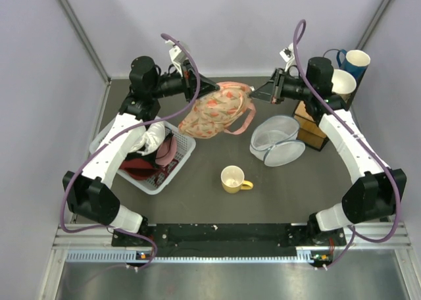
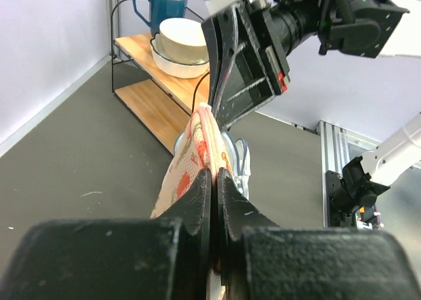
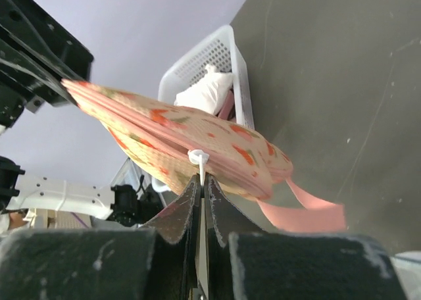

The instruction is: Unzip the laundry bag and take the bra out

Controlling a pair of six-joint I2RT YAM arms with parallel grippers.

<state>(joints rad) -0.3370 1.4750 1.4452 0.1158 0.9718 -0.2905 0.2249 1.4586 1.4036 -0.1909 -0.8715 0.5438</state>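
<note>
bag (image 1: pixel 212 114): soft, light, limp | left tool (image 2: pixel 214 176): closed on bag edge | right tool (image 3: pixel 200 181): pinching zip pull (image 3: pixel 198 158), probably

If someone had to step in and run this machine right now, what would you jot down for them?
Left claw: shut on one edge of the laundry bag.
Right claw: shut on a small white tab at the bag's seam, likely the zip pull.
Bag: held between the two claws toward the back of the table, with a pink strap hanging loose.
Done: both grips are made.
Left: no opening shows along the seam and no bra is in view. Draw the zip open, then take the bra out.
</note>
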